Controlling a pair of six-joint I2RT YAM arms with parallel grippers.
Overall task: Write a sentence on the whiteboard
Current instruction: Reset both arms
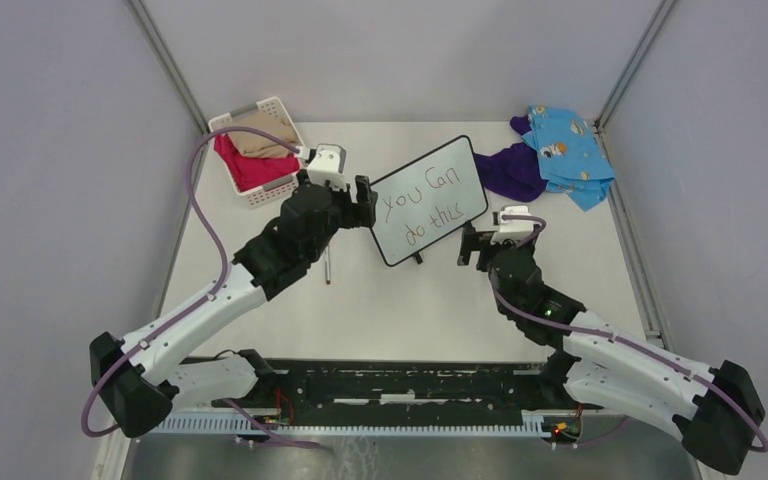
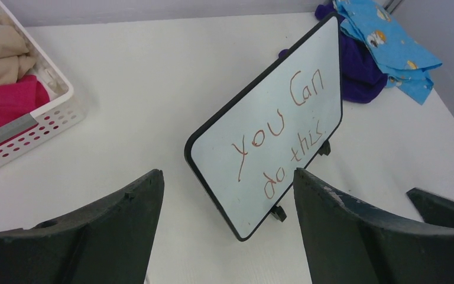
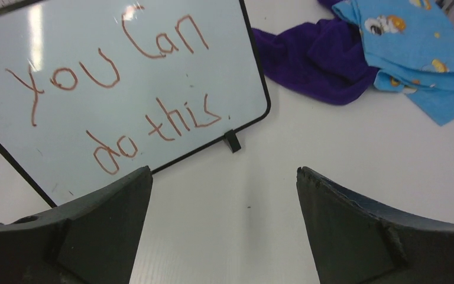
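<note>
The whiteboard (image 1: 428,200) stands tilted on its small black feet in the middle of the table. It carries the sentence (image 1: 422,207) "you can do this" in two lines of thin reddish-brown strokes. My left gripper (image 1: 365,200) is open just off the board's left edge and holds nothing. In the left wrist view the whiteboard (image 2: 272,136) lies beyond the spread left gripper (image 2: 227,173). My right gripper (image 1: 470,245) is open near the board's lower right corner, apart from it. The right wrist view shows the right gripper (image 3: 224,170) over bare table, with the whiteboard (image 3: 124,89) to the upper left.
A marker (image 1: 328,265) lies on the table under my left forearm. A white basket (image 1: 272,192) with pink and beige cloth sits at the back left. A blue patterned cloth (image 1: 565,150) and a purple cloth (image 1: 510,170) lie at the back right.
</note>
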